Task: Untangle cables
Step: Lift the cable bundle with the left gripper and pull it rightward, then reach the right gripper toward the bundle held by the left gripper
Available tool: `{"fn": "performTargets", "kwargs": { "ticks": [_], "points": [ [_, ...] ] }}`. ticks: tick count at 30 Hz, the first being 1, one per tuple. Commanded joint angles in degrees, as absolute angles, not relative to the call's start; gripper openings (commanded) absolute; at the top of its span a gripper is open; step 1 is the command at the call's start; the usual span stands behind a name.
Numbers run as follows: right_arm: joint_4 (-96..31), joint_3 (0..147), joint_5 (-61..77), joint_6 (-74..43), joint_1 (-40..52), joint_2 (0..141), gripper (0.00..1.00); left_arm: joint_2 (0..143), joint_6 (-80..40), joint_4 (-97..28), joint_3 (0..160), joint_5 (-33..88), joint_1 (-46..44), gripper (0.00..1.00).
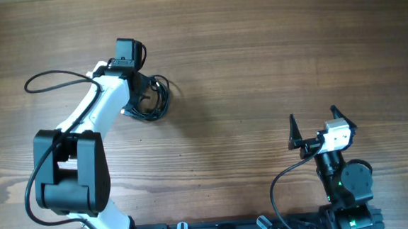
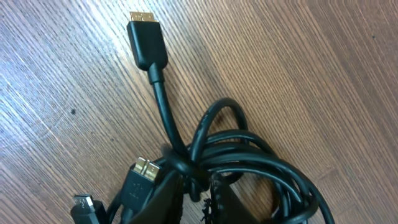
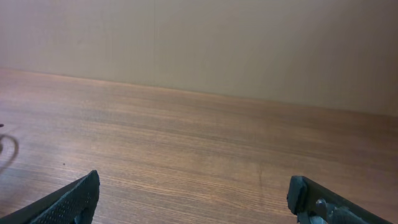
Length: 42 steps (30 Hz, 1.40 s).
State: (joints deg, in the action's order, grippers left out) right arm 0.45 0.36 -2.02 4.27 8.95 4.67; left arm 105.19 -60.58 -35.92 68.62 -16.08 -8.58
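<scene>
Black cables (image 2: 249, 155), likely soft, light, springy, bunched right between left claw (image 2: 198, 202) tips, nearly closed, firm hold unclear. Better to take loose plug (image 2: 146, 40) ahead. Right claw (image 3: 194, 180) wide open, empty.

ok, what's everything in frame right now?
cables: several, exact count unclear, black, knotted in one coil at the table's left-centre
plugs: three visible, black, two gold-tipped, at the coil's edge
table: one, brown wood
wall: one, beige, behind the table
arm wires: two, thicker, black, one beside each arm
left gripper: one, black, fingers either side of the knot
right gripper: one, black, open, empty, near the right front
</scene>
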Motion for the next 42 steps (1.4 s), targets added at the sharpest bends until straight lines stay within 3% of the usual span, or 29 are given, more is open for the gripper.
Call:
{"fn": "performTargets", "kwargs": {
  "ticks": [1,4,7,12,19,22,26,28,30,34,36,37,40,42],
  "points": [
    [0.73,0.3,-3.16,3.42,8.71,4.93,1.0,106.52,-61.12,-35.68,68.03,-18.33,-8.8,0.18],
    [0.73,0.3,-3.16,3.42,8.71,4.93,1.0,107.94,-61.1,-35.07,68.03,-18.35,-8.8,0.22],
    [0.73,0.3,-3.16,3.44,8.71,4.93,1.0,108.47,-61.1,-33.89,68.05,-18.72,-8.73,0.04],
    [0.73,0.3,-3.16,3.44,8.71,4.93,1.0,103.55,-60.4,-35.99,68.31,-15.62,-8.73,0.04],
    [0.73,0.3,-3.16,3.44,8.71,4.93,1.0,95.04,-55.27,-34.68,68.31,21.04,-1.56,0.04],
    [0.73,0.3,-3.27,3.73,8.71,4.93,1.0,95.18,-47.18,-34.7,68.29,35.03,1.02,0.04],
    [0.82,0.32,-4.86,27.55,8.71,4.93,1.0,95.26,-34.52,-34.7,68.29,44.91,1.08,0.04],
    [0.84,0.32,-4.89,33.5,8.71,4.93,1.0,95.31,-27.64,-35.53,68.29,45.19,1.08,0.04],
    [2.04,0.32,3.49,44.38,8.71,4.93,1.0,95.37,-18.87,-35.81,68.29,45.19,1.06,0.04],
    [2.15,0.32,22.96,49.69,8.71,5.04,1.0,95.39,-7.01,-35.83,68.27,48.99,0.32,0.04],
    [2.48,0.3,40.6,49.52,8.71,5.06,1.0,95.39,2.74,-36.73,68.25,53.17,-0.75,0.04],
    [2.5,0.32,43.88,47.59,8.71,5.06,1.0,95.42,6.07,-37.36,68.23,53.39,-1.21,0.04],
    [9.45,0.34,33.56,10.92,8.71,5.06,1.0,95.42,10.26,-37.1,68.23,55.02,-3.42,0.04],
    [14.26,2.37,23.97,-8.32,8.71,5.06,1.0,95.42,5.21,-34.59,68.23,55.05,-3.7,0.04]
  ]
}}
